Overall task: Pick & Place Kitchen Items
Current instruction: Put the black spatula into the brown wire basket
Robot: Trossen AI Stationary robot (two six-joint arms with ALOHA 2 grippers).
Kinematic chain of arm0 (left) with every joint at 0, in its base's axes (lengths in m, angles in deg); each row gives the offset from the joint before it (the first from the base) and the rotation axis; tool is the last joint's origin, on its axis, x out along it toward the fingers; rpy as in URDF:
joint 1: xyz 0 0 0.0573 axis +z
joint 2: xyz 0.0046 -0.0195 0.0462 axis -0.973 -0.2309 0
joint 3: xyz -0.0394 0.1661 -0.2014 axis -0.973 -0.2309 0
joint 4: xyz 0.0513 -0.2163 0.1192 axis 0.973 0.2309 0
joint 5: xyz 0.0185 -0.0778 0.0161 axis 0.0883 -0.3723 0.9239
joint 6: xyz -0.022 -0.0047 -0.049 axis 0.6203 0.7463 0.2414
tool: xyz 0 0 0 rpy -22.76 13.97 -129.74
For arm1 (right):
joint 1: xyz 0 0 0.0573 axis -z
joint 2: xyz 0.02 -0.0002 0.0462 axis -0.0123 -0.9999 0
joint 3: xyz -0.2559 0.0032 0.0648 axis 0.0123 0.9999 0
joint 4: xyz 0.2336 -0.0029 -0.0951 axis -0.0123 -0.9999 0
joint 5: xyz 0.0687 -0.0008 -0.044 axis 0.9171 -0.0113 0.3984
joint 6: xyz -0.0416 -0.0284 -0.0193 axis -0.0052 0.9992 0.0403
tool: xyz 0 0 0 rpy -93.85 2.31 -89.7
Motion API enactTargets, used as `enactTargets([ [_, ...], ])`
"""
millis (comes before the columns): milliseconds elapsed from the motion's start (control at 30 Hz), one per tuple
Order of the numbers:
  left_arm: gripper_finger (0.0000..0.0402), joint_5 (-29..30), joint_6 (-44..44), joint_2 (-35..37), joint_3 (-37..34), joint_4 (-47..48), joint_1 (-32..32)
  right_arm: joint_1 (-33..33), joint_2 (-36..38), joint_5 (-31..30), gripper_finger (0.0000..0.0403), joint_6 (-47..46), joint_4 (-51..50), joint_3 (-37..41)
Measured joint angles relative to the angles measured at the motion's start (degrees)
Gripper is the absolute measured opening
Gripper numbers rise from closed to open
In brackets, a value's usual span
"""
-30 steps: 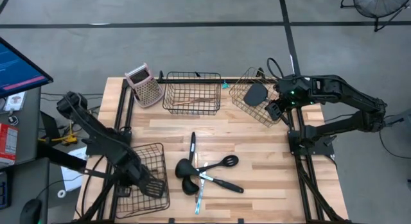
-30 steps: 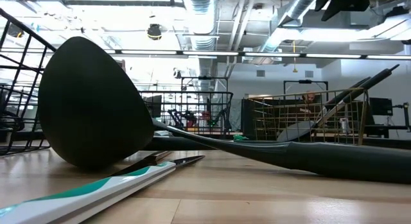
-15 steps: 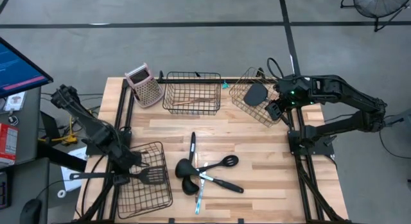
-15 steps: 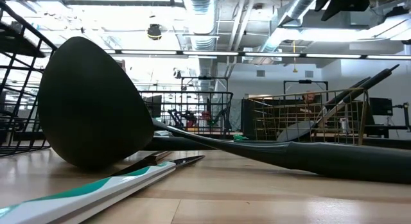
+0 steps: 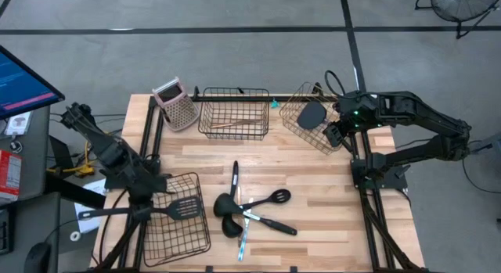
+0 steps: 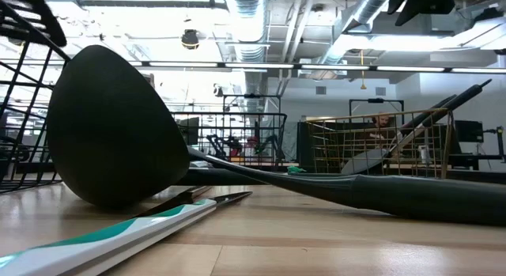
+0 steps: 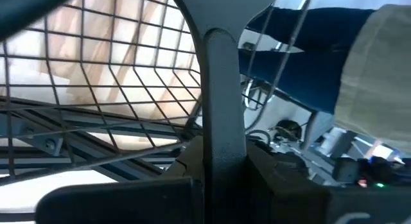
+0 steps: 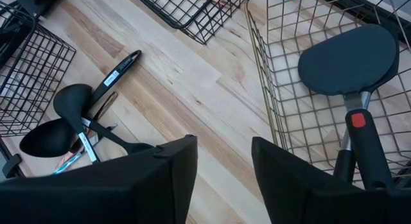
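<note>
The left gripper (image 5: 142, 211), lower left of the high view, has its jaws clamped on a black slotted spatula (image 5: 178, 210) whose head lies over the black wire basket (image 5: 196, 240). The right gripper (image 5: 335, 134), upper right, hangs with jaws apart beside a tilted brass-toned basket (image 5: 293, 120) holding a solid spatula (image 5: 311, 114). On the pale wood-plank desk (image 5: 329, 202), ladles and spoons (image 5: 254, 212) lie crossed. The low view alone shows ceiling ducts (image 6: 371, 23).

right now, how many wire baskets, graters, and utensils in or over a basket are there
wire baskets: 3
box grater: 1
utensils in or over baskets: 4 (slotted spatula, wooden-handled one, two black utensils)
total: 8
</note>
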Motion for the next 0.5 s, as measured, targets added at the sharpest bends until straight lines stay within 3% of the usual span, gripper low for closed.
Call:
enactTargets([
  [500, 0.0036, -1.69, 3.67, 5.55, 0.0, -8.01, -0.02, 0.0, 0.01, 0.39, 0.0146, -0.49, 0.02, 0.0],
])
